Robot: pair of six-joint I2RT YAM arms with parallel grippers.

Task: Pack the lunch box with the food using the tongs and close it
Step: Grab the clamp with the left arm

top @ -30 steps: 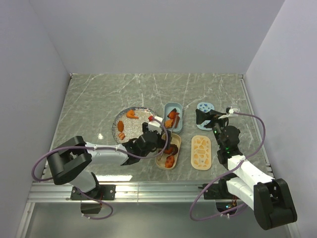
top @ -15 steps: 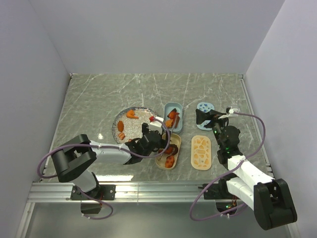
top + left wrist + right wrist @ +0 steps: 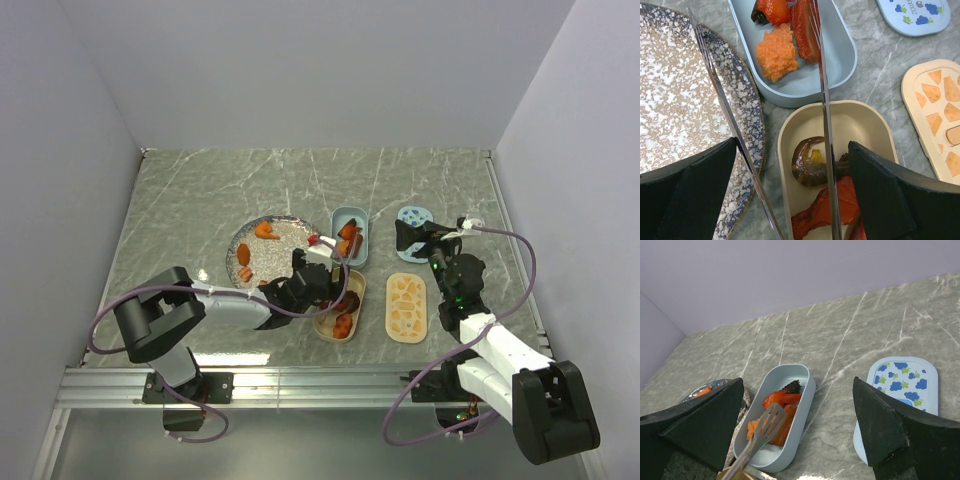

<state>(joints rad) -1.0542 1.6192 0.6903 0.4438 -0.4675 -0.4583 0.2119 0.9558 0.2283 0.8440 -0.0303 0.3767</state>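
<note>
My left gripper (image 3: 792, 150) is open around the metal tongs (image 3: 825, 100), whose two arms run spread apart along its fingers. The tongs hang over the beige lunch box tub (image 3: 785, 145) and reach toward the blue tub (image 3: 845, 65); their slotted tip (image 3: 767, 422) is empty. Food lies in the blue tub, an orange chunk (image 3: 776, 52) and red pieces (image 3: 802, 25). The beige tub holds a dark brown piece (image 3: 807, 162) and a red one (image 3: 825, 212). More orange food (image 3: 265, 231) stays on the speckled plate (image 3: 275, 255). My right gripper (image 3: 415, 240) is open and empty.
The blue flowered lid (image 3: 413, 217) lies on the table just beyond my right gripper. The beige patterned lid (image 3: 406, 307) lies right of the beige tub. Grey walls close in the marble table on three sides.
My left arm has lowered the tongs a little over the beige tub. The right arm has not moved.
</note>
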